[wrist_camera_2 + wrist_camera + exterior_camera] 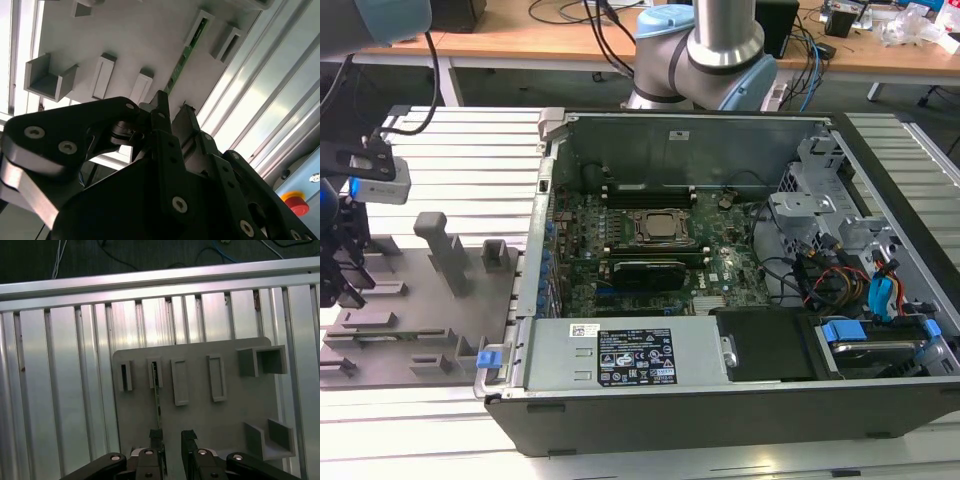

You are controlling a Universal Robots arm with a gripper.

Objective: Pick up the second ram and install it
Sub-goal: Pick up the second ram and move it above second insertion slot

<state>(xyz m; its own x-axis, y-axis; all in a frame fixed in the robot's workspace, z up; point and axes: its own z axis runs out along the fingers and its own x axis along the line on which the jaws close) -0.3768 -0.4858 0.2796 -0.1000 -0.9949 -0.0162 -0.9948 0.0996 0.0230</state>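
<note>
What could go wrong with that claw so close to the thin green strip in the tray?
1. In the first wrist view the second ram lines up with one finger of the open claw, not the gap, so a finger might strike its edge.
2. It stands thin on edge in a grey tray slot; a skewed grip might jam or bend it.
</note>
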